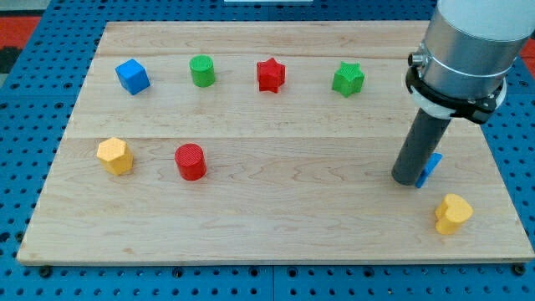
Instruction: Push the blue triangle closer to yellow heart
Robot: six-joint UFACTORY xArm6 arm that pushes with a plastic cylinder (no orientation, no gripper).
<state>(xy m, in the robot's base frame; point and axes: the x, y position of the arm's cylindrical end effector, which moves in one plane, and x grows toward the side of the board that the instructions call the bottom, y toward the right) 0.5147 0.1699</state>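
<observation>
The blue triangle [431, 168] lies near the view's right edge of the wooden board [276, 226], mostly hidden behind my rod. My tip [408, 181] rests on the board just left of the triangle, touching or almost touching it. The yellow heart [452, 214] lies a short way below and to the right of the triangle, near the board's bottom right corner.
Along the view's top stand a blue cube [132, 76], a green cylinder [201, 71], a red star [270, 74] and a green star [347, 79]. At the left middle are a yellow hexagon block [114, 155] and a red cylinder [191, 161].
</observation>
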